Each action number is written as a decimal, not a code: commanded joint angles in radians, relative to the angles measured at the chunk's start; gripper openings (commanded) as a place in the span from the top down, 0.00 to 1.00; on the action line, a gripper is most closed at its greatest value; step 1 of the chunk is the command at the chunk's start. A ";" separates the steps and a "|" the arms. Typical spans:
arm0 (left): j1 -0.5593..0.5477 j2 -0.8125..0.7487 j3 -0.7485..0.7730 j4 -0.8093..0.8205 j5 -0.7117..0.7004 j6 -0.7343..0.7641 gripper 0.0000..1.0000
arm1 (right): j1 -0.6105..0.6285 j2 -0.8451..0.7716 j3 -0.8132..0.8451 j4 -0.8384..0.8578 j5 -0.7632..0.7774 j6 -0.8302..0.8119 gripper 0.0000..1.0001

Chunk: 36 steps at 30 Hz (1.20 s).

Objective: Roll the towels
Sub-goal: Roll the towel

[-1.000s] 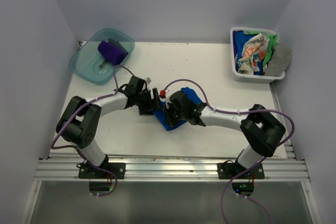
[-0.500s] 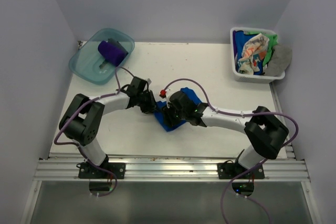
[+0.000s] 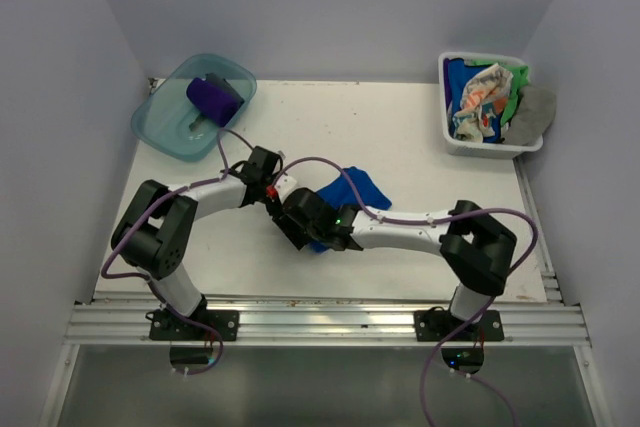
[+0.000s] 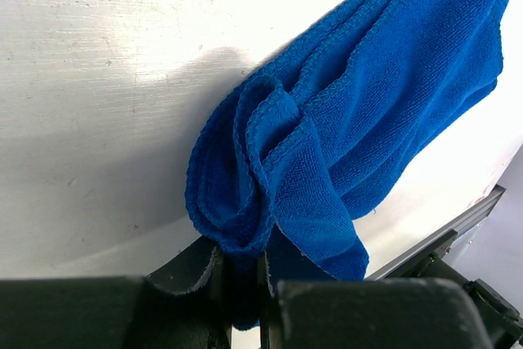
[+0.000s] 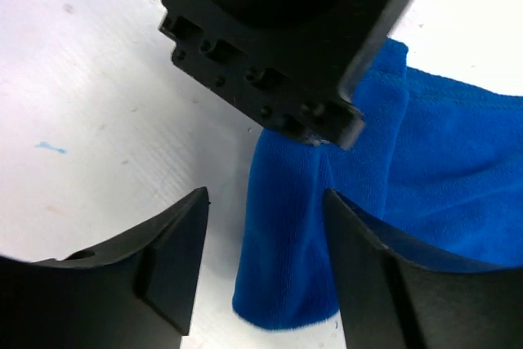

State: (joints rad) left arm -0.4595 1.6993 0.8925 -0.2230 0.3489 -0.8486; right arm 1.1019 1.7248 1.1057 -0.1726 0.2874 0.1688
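Two grippers, top view: left gripper and right gripper meet at the blue towel.
Left wrist view: jaws clamp the towel's bunched edge, probably anchoring it.
Right wrist view: jaws spread wide, towel end between them, unheld.

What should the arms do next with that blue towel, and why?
Probably close the right gripper on the blue towel: its open jaws straddle the towel's end, while the left gripper pinches a bunched fold beside it. Two grips would likely let them start rolling.
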 commanded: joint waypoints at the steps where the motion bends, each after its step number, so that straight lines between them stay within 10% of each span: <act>1: -0.004 -0.032 0.031 -0.024 -0.014 -0.017 0.92 | 0.015 0.064 0.043 -0.013 0.108 -0.032 0.41; 11: -0.001 -0.059 0.039 -0.053 -0.016 -0.007 0.87 | 0.013 0.081 0.013 0.051 0.112 -0.017 1.00; 20: 0.048 -0.150 0.040 -0.058 0.030 0.003 0.26 | -0.100 -0.036 -0.099 0.197 -0.206 0.119 1.00; 36: 0.070 -0.222 0.016 -0.038 0.022 0.005 0.35 | -0.396 -0.010 -0.217 0.441 -0.810 0.469 1.00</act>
State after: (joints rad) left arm -0.3946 1.5303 0.9070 -0.2794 0.3588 -0.8505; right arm 0.7475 1.7054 0.9115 0.1486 -0.3618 0.5213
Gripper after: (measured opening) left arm 0.659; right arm 0.059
